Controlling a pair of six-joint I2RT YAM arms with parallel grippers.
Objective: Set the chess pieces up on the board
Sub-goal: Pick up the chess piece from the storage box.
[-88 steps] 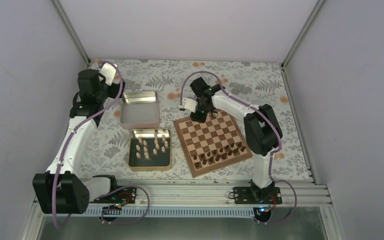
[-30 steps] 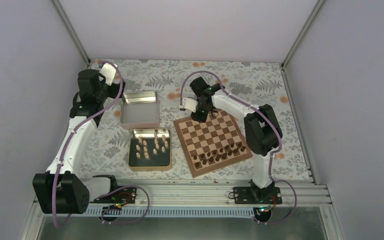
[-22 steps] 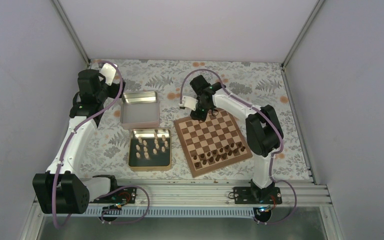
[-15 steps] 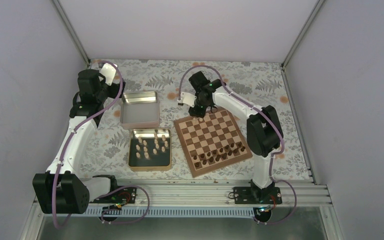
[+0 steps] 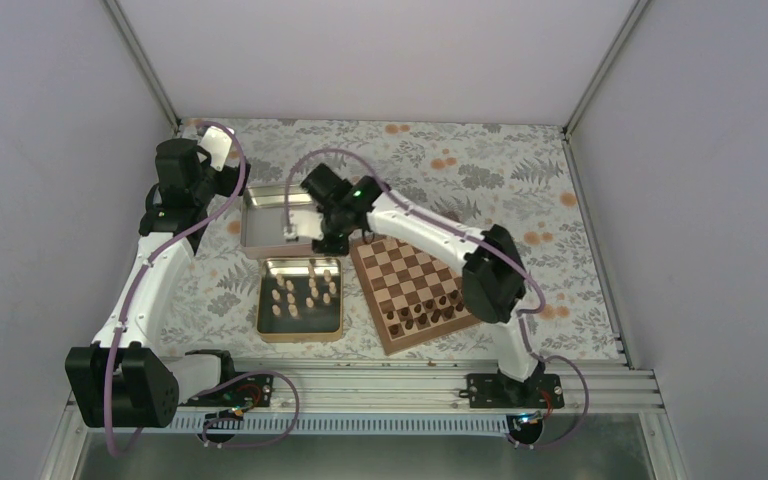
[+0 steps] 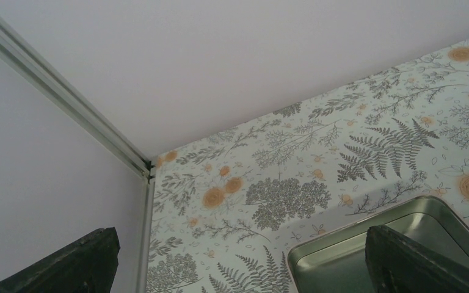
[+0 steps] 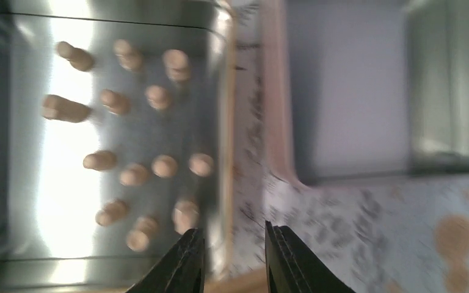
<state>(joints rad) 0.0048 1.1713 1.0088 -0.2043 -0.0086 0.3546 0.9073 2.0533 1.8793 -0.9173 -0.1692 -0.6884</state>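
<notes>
Several pale chess pieces (image 7: pixel 135 174) stand in an open metal tin (image 7: pixel 24 256), seen from above in the right wrist view. In the top view the same pieces (image 5: pixel 302 294) sit left of the board (image 5: pixel 412 272). My right gripper (image 5: pixel 330 240) hovers between the tin and the board's far left corner. It (image 7: pixel 232 259) is open and empty, its fingers (image 7: pixel 186 262) straddling the tin's right rim. My left gripper (image 5: pixel 196 176) is raised at the far left and is also open (image 6: pixel 238 262) with nothing in it.
Dark chessmen (image 5: pixel 430 308) fill the board's near rows. A second, empty tin (image 5: pixel 280 222) lies behind the first; its corner (image 6: pixel 397 244) shows in the left wrist view. The enclosure walls meet at the far left corner (image 6: pixel 149 171).
My right gripper lifted from the board's far left corner and swung left to the tin of pale pieces. The left arm has not moved.
</notes>
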